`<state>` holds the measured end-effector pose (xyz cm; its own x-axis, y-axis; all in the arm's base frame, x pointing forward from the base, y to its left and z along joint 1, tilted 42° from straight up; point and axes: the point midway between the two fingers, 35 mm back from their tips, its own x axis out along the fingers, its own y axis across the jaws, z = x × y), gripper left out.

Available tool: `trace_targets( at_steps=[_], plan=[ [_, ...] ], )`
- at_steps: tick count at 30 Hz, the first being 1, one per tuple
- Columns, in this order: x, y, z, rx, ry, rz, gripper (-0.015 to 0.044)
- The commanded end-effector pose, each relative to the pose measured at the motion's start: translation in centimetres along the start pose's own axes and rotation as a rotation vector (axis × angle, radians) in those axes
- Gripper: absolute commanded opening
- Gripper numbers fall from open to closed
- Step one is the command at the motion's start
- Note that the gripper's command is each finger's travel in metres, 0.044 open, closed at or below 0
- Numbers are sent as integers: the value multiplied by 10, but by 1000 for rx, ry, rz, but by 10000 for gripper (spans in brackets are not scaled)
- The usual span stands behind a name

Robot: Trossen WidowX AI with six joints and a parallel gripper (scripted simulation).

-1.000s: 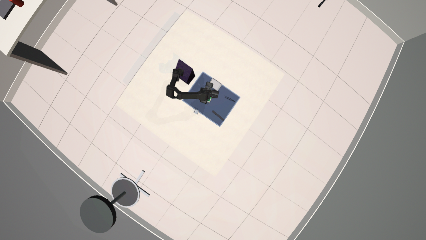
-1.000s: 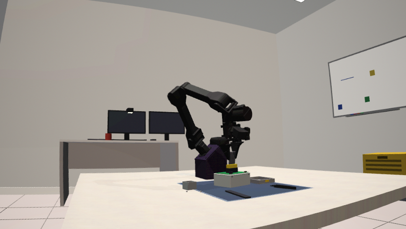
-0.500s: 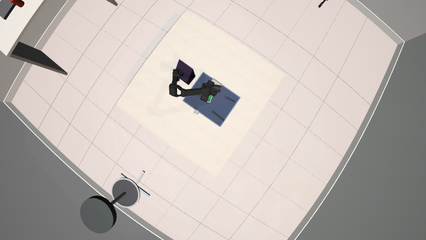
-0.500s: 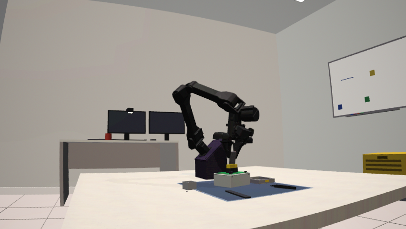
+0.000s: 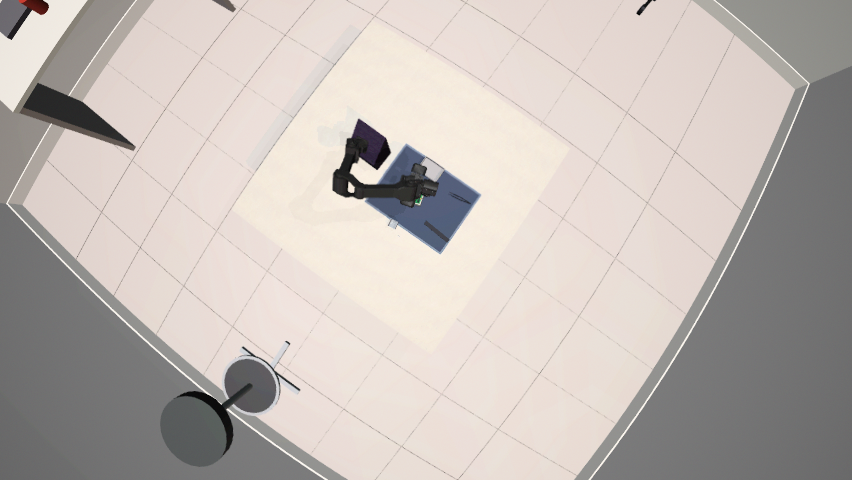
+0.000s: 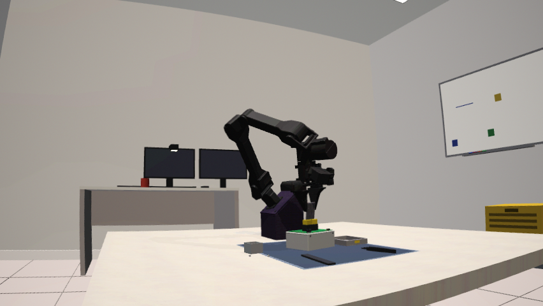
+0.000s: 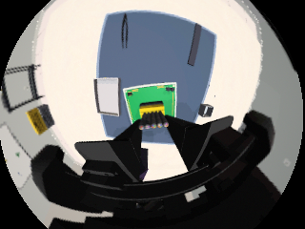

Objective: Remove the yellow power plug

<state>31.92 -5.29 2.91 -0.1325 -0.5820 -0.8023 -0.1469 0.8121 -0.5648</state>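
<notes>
The yellow power plug [image 6: 309, 222] [image 7: 152, 110] sits upright in the black socket [image 6: 310, 227] on the green circuit board [image 6: 294, 231] [image 7: 135, 102]. Several dark wires [image 7: 153, 121] come out of its top. The board lies on a pale box [image 6: 303, 241]. My gripper [image 6: 310, 213] [image 7: 152, 120] points down and is open above the plug, one finger on either side in the wrist view. The grey tray [image 6: 343, 243] [image 7: 95, 97] [image 5: 434, 169] stands beside the board, with nothing in it in the wrist view.
A blue mat [image 5: 456, 214] [image 6: 279, 255] [image 7: 157, 48] lies under these things. Tweezers [image 6: 380, 250] [image 7: 125, 31] and a black bar [image 5: 436, 230] [image 6: 318, 259] [image 7: 194, 45] lie on it. A small grey box [image 5: 392, 224] [image 6: 253, 247] [image 7: 206, 111] stands at the mat's edge, across the board from the tray.
</notes>
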Motion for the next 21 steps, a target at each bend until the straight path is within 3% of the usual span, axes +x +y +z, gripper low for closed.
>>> trace_targets(
  at_steps=[1,11,21],
  plan=[
    [-14,1,0,2,-25,-29,0],
    [-14,20,0,4,-24,-239,0],
    [-19,2,0,1,-25,-24,0]
  ],
)
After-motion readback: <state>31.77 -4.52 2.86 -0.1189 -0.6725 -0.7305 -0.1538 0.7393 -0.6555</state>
